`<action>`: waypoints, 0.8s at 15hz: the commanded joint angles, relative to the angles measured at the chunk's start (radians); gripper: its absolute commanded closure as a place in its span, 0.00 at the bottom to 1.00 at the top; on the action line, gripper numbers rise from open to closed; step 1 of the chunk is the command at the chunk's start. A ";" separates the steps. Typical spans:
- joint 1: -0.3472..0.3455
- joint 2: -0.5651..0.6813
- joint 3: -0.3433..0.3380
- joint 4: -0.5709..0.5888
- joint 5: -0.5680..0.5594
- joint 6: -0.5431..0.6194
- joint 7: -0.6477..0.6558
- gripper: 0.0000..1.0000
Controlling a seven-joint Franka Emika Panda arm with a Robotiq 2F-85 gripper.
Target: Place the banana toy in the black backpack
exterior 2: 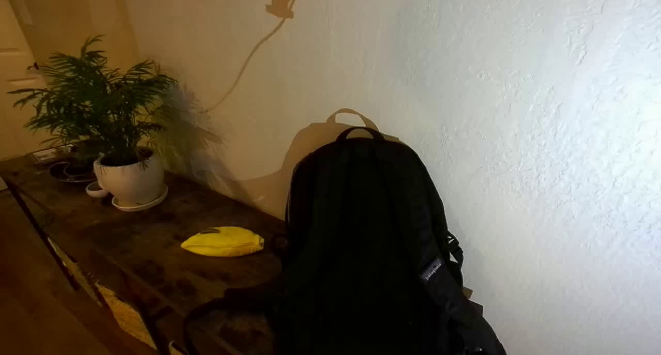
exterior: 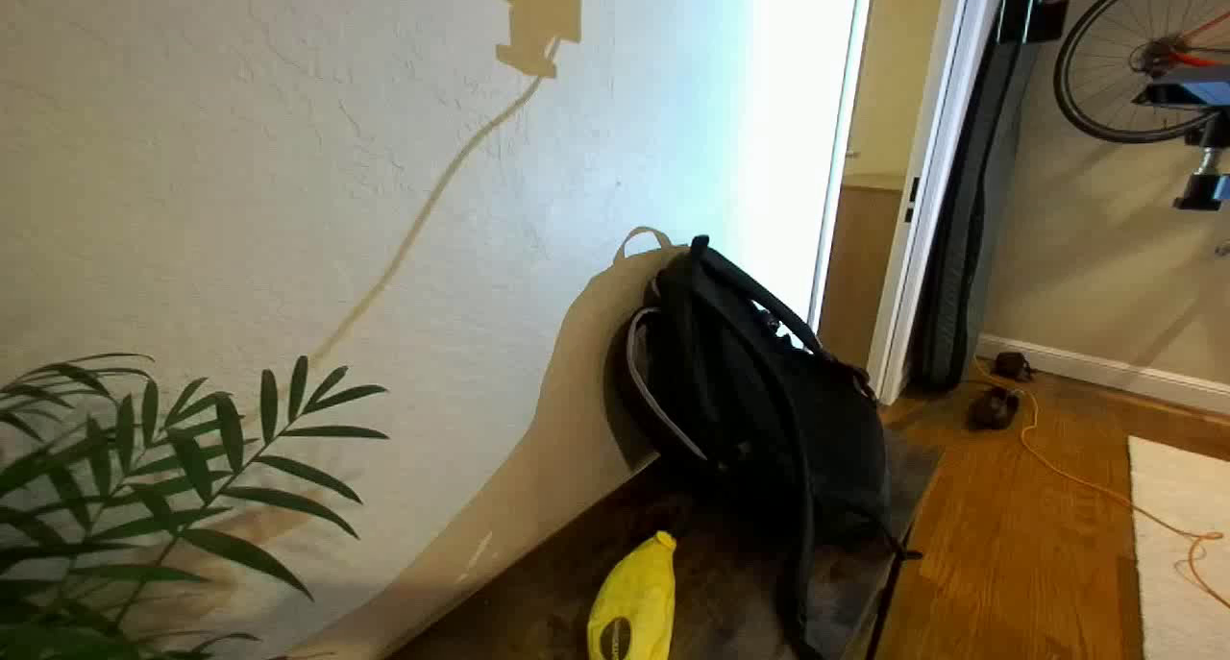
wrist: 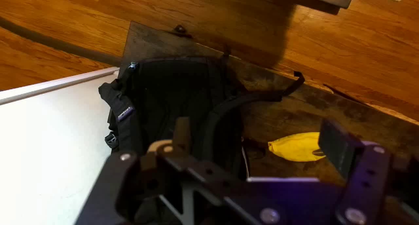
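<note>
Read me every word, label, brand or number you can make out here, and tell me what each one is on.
"patagonia": on the small label on a shoulder strap of the black backpack; it shows in the wrist view too.
Unreadable: the dark oval mark on the banana toy; any lettering there is too small and blurred.
I can make out no other words or numbers.

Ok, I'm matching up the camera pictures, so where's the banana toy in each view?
In an exterior view: banana toy at the bottom edge, just right of centre, cut off.
In an exterior view: banana toy left of centre, lower half.
Wrist view: banana toy right of centre, below mid-height, partly hidden.
Shared landmark: black backpack, in all three views.
</note>
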 commanded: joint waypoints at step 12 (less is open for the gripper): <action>-0.010 0.023 -0.001 -0.032 0.004 0.093 0.056 0.00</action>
